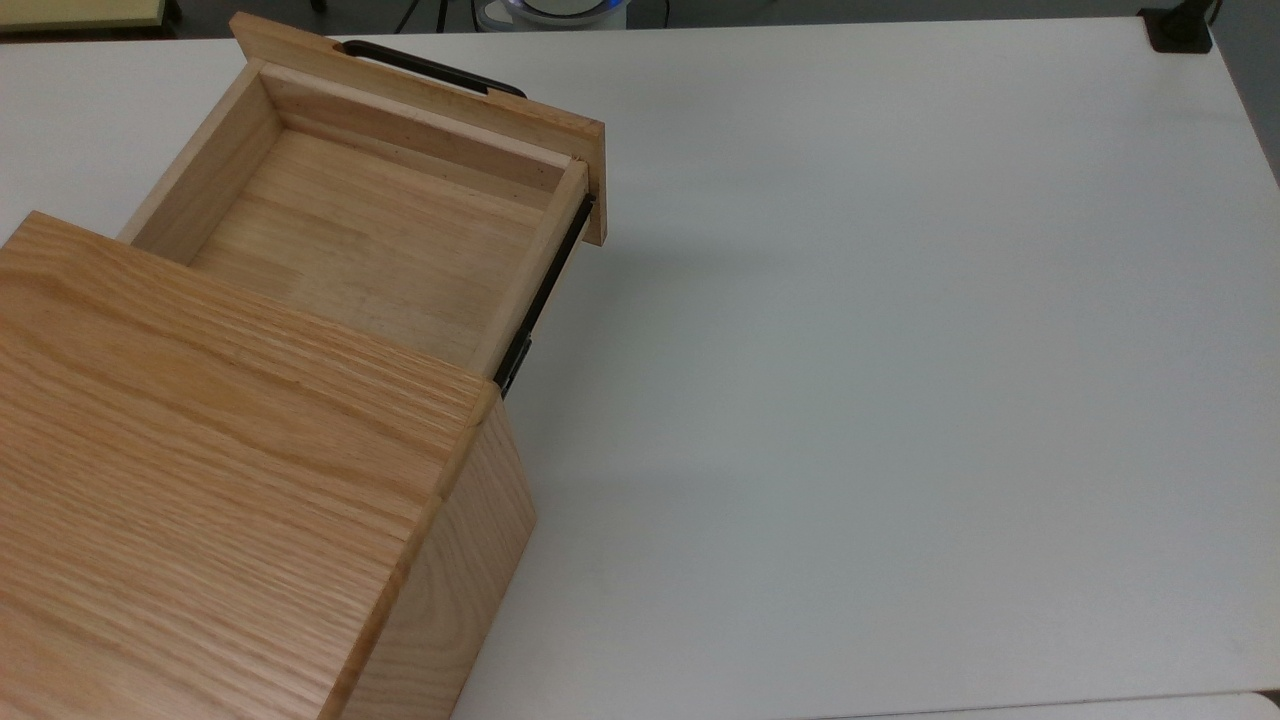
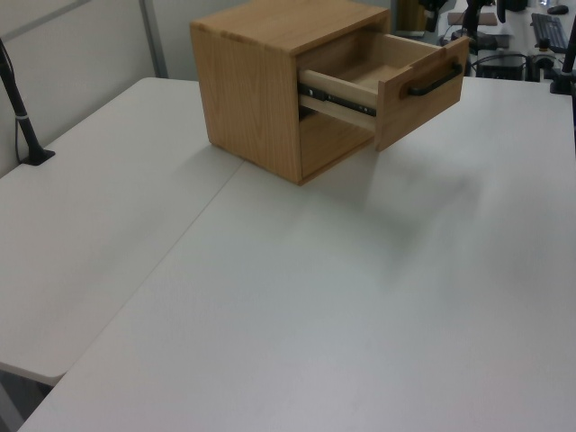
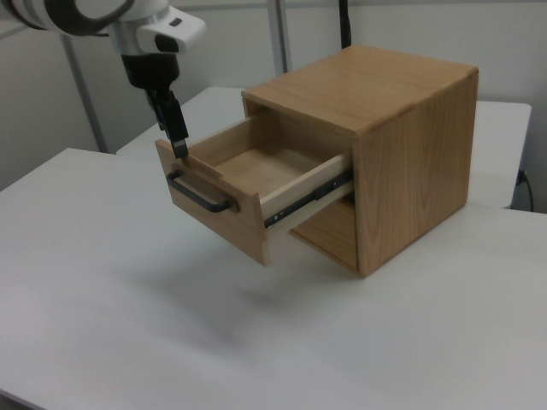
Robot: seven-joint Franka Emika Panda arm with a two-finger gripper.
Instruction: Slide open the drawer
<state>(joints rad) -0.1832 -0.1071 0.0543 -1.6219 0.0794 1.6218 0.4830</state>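
The drawer is slid well out of its oak casing, and its light wooden tray is empty. Its black bar handle runs along the front panel at the top view's upper left. In the left view the drawer front with the handle juts to the right of the casing. In the right view my gripper hangs point-down just above the top edge of the drawer front, over the handle and apart from it. It holds nothing.
The casing stands on a white table with wide bare surface in front of the drawer. A black clamp foot sits at the top view's far right corner. A black post stands at the left view's left edge.
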